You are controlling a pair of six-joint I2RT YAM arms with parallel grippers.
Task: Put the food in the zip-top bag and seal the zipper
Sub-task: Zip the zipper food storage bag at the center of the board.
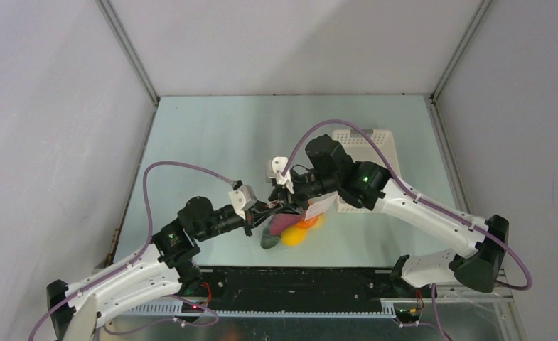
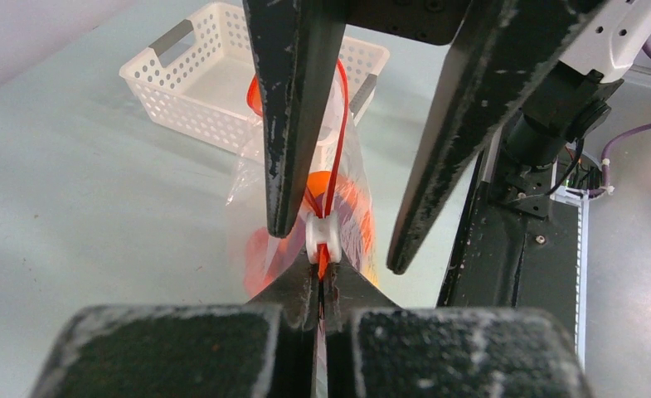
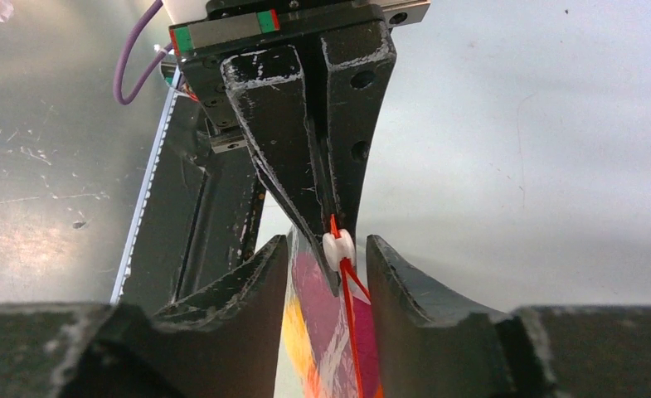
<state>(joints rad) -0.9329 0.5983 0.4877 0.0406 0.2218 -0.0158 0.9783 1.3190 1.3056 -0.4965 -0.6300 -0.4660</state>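
The zip-top bag [image 2: 357, 149] is held up by its top edge above the bench [image 2: 98, 215]. The food [image 1: 293, 234] can be seen inside it as yellow, orange, purple and green lumps that sit low in the bag.

The left pincer [image 2: 320, 283] is pressed together on the near end of the zipper [image 2: 339, 124], just below the small white slider [image 2: 323, 235]. The right pincer [image 3: 328, 249] is spread. The slider is found right between its two fingers [image 3: 409, 282], with a gap left on each side, so nothing is gripped by it.

From the left pincer the orange-red strip runs straight away, toward the white basket [image 2: 197, 83]. Past the slider the strip is split into two lines, so that part of the mouth looks open.

The slider is right at the right pincer. It is likely to be squeezed by that one and drawn along the strip, away from the left pincer, while the near end is held by the left one.
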